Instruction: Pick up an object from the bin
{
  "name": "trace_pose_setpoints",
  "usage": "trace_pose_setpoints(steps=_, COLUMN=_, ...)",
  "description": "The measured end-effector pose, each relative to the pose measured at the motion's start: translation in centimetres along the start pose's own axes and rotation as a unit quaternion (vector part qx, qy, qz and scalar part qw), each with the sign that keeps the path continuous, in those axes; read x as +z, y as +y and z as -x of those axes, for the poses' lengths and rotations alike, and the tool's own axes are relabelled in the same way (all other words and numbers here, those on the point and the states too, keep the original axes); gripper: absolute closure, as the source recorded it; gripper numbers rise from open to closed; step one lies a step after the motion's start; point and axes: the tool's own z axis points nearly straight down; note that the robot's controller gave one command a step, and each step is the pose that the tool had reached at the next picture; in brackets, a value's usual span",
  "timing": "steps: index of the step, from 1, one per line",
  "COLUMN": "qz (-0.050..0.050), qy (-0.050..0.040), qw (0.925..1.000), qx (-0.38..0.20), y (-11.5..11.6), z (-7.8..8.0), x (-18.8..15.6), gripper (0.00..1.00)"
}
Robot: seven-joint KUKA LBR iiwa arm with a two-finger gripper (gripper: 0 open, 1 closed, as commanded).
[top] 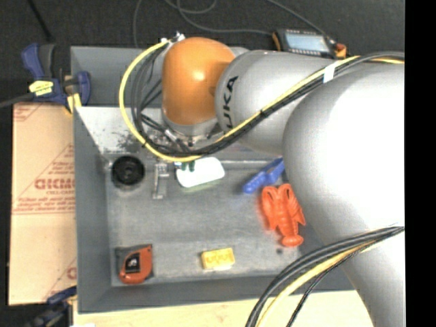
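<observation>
Robotics laboratory, bin-picking cell. Identifying features: silver KUKA arm (262, 94) with yellow cable (128, 80); grey metal bin (197, 227) holding unrelated odds: orange toy lobster (283, 213), tape measure (134, 263), yellow block (218, 258); handheld screen unit (306, 43) behind.

A dark floor (75, 12) lies around the work area, with a thin pale cable (135, 13) looped across it.
</observation>
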Motion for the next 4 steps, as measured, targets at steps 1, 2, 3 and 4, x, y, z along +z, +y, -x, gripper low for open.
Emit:
trace_pose_setpoints(steps=1, qz=0.001, qy=-0.003, qw=1.0, qx=0.001, y=-0.1, z=0.1, x=-0.5, gripper=0.0)
trace_pose_setpoints(steps=2, qz=0.0, qy=-0.0051, qw=0.9996, qx=0.029, y=2.3, z=-1.1, x=1.7, gripper=0.0)
trace_pose_setpoints(steps=3, qz=0.0, qy=-0.0036, qw=0.9986, qx=0.052, y=5.2, z=-1.8, x=3.5, gripper=0.0)
trace_pose_setpoints(steps=4, qz=0.005, qy=-0.0053, qw=0.9975, qx=0.07, y=4.6, z=-0.3, x=4.4, gripper=1.0)
